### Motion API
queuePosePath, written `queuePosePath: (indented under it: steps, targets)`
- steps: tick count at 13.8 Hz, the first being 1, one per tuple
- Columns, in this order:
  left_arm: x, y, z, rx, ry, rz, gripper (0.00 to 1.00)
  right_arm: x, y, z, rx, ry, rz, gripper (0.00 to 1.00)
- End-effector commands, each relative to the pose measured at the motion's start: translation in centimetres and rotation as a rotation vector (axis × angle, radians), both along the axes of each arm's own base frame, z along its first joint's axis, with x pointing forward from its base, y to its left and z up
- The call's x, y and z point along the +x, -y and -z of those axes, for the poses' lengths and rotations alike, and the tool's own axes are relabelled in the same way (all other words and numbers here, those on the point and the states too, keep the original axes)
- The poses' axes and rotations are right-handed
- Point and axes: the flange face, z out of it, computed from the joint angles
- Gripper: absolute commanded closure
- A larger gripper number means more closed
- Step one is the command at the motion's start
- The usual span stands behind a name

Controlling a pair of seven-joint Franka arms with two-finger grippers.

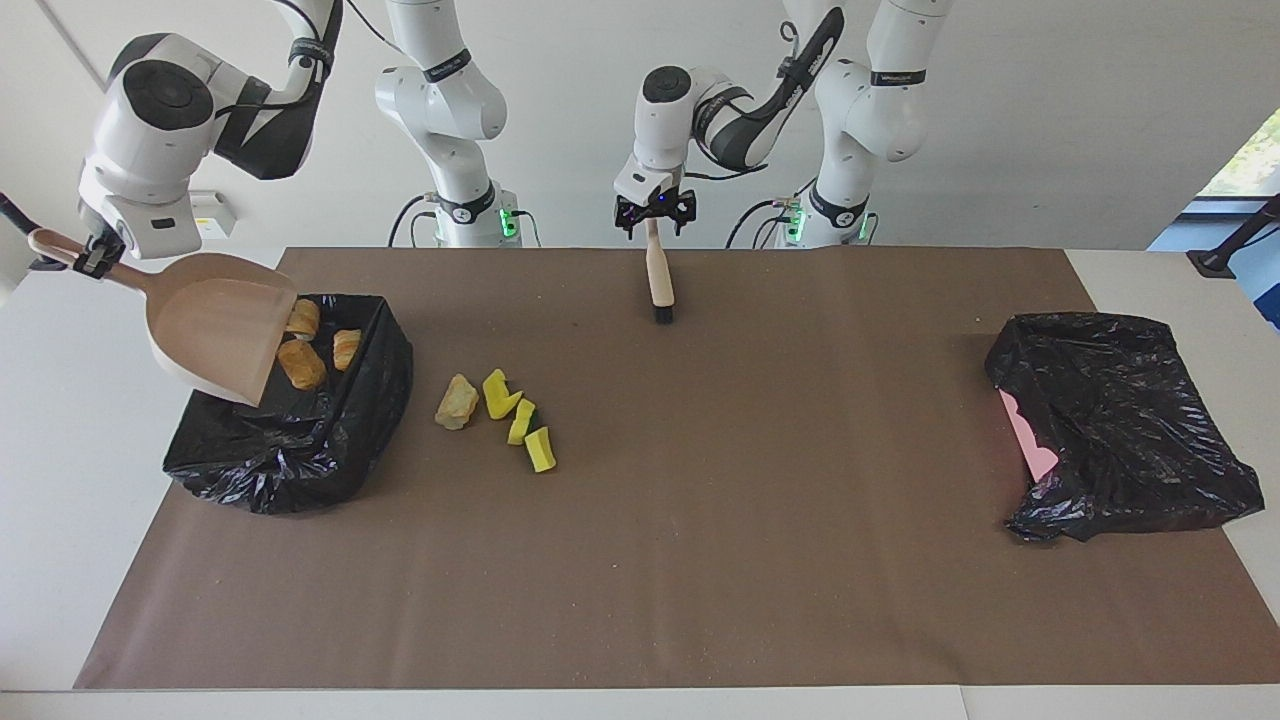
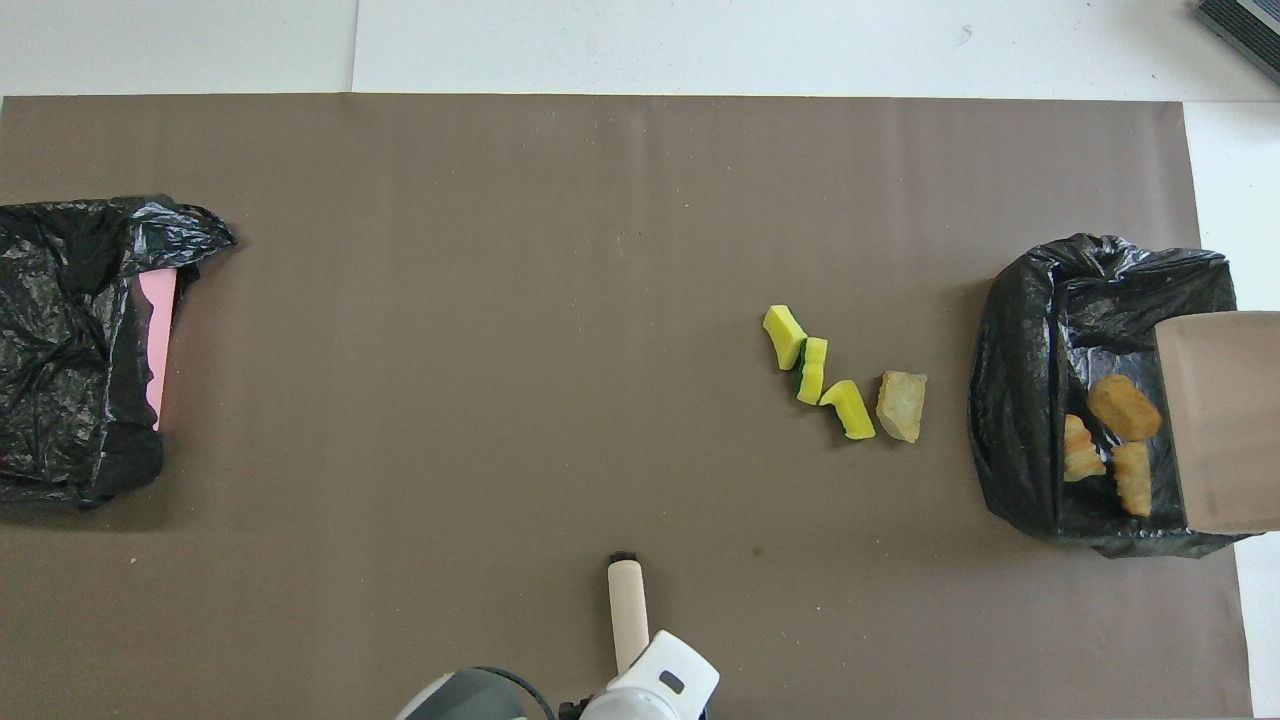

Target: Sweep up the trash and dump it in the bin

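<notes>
My right gripper (image 1: 95, 258) is shut on the handle of a tan dustpan (image 1: 215, 325), which is tilted over the black-lined bin (image 1: 300, 450) at the right arm's end; the pan also shows in the overhead view (image 2: 1222, 420). Three orange-brown bread pieces (image 1: 300, 364) lie in that bin (image 2: 1010, 400). On the mat beside the bin lie a pale tan lump (image 1: 457, 402) and three yellow sponge wedges (image 1: 498, 393), the middle one green-backed (image 2: 812, 369). My left gripper (image 1: 655, 222) is open over a brush (image 1: 658, 275) by the mat's edge nearest the robots.
A second bin (image 1: 1120, 430) lined with a black bag, with pink showing at its rim, stands at the left arm's end. The brown mat (image 1: 750, 550) covers most of the table, with fine crumbs scattered on it.
</notes>
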Motion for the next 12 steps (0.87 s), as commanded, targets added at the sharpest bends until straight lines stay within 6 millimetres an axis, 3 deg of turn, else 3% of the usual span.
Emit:
queuePosePath:
  steps: [1, 3, 4, 8, 10, 12]
  targets:
    - [10.4, -3.5, -5.1, 0.006, 0.005, 0.041, 0.0, -0.4, -0.1, -0.5, -0.052, -0.023, -0.052, 1.0]
    - [15.4, -7.9, -8.1, 0.009, 0.029, 0.068, 0.0, -0.4, 0.0, -0.8, -0.07, -0.029, -0.057, 1.0]
    - [18.1, -11.0, -9.6, 0.004, 0.055, 0.063, 0.0, -0.5, 0.0, -1.4, -0.074, -0.026, -0.05, 1.0]
    - [25.6, -20.7, -16.3, 0.01, 0.14, 0.141, 0.0, -2.2, 0.3, -8.1, -0.046, 0.084, 0.045, 1.0]
    - [27.8, -25.0, -21.5, 0.003, 0.178, 0.158, 0.0, -2.7, -0.4, -9.8, 0.073, 0.139, 0.129, 1.0]
    - [28.6, -28.7, -27.0, 0.004, 0.222, 0.191, 0.0, -2.9, -1.3, -11.2, 0.117, 0.235, 0.235, 1.0]
